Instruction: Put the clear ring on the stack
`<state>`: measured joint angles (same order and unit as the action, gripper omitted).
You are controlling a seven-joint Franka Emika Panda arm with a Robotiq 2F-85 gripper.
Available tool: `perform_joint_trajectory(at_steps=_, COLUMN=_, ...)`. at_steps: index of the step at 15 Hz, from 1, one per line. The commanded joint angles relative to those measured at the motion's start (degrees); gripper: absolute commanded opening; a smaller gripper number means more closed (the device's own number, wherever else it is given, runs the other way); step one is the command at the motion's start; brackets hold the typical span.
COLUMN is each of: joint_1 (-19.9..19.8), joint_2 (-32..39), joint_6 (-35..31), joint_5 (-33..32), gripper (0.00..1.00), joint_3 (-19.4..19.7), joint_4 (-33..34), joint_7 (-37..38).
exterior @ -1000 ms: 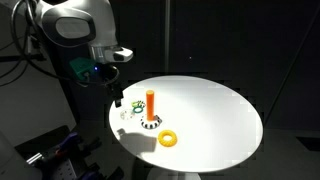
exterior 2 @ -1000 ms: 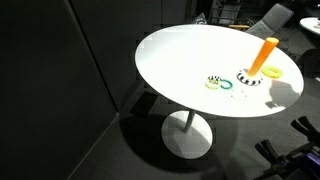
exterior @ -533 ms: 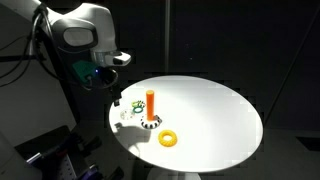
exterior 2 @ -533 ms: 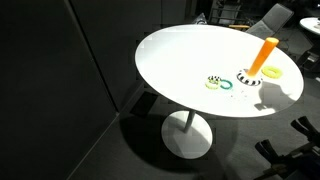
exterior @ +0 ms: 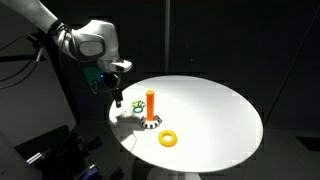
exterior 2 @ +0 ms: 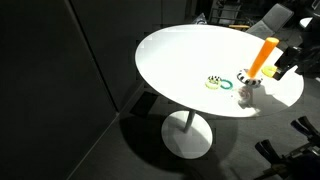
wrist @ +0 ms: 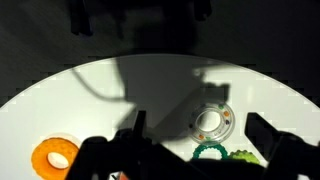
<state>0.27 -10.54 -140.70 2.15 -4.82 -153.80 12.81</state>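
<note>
The clear ring (wrist: 226, 122), see-through with small coloured beads inside, lies flat on the white table. It also shows in an exterior view (exterior 2: 213, 78). A dark green ring (wrist: 210, 152) and a light green ring (wrist: 245, 156) lie right beside it. The stack, an upright orange peg (exterior: 151, 102) on a round dark-and-white base, stands close by and also shows in the other exterior view (exterior 2: 265, 55); it is only partly in the wrist view. My gripper (wrist: 200, 140) is open and empty, hovering above the clear ring, near the table's edge (exterior: 116, 97).
A yellow-orange ring (exterior: 169, 139) lies flat on the round white table (exterior: 215, 110), on the peg's other side, and shows in the wrist view (wrist: 53, 155). The arm's shadow falls by the clear ring. Dark surroundings, with a rack below the arm.
The arm has swung toward the table and lowered. The gripper now hangs over the small rings, and its shadow falls by the clear ring. A dark shape has entered one exterior view's edge.
</note>
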Motion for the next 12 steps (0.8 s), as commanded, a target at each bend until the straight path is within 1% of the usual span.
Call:
perform_joint_trajectory(at_steps=1, joint_1=0.4, joint_2=6.2, joint_6=-0.8, joint_5=-2.0, gripper=1.0, joint_3=-0.7, joint_4=5.3, joint_7=3.9)
perform_joint_trajectory(at_steps=5, joint_1=1.5, joint_2=11.2, joint_6=-2.2, joint_5=-2.6, gripper=1.0, joint_3=-0.5, joint_4=9.0, joint_7=3.7)
perform_joint_trajectory(at_steps=10, joint_1=3.0, joint_2=16.6, joint_6=-5.8, joint_5=-3.9, gripper=1.0, joint_3=0.1, joint_4=11.4, joint_7=3.0)
perform_joint_trajectory(at_steps=11, joint_1=3.2, joint_2=17.3, joint_6=-6.2, joint_5=-3.8, gripper=1.0, joint_3=0.2, joint_4=11.8, joint_7=2.8)
perform_joint_trajectory(at_steps=12, joint_1=3.2, joint_2=15.3, joint_6=-5.5, joint_5=-2.3, gripper=1.0, joint_3=0.2, joint_4=10.0, joint_7=1.6)
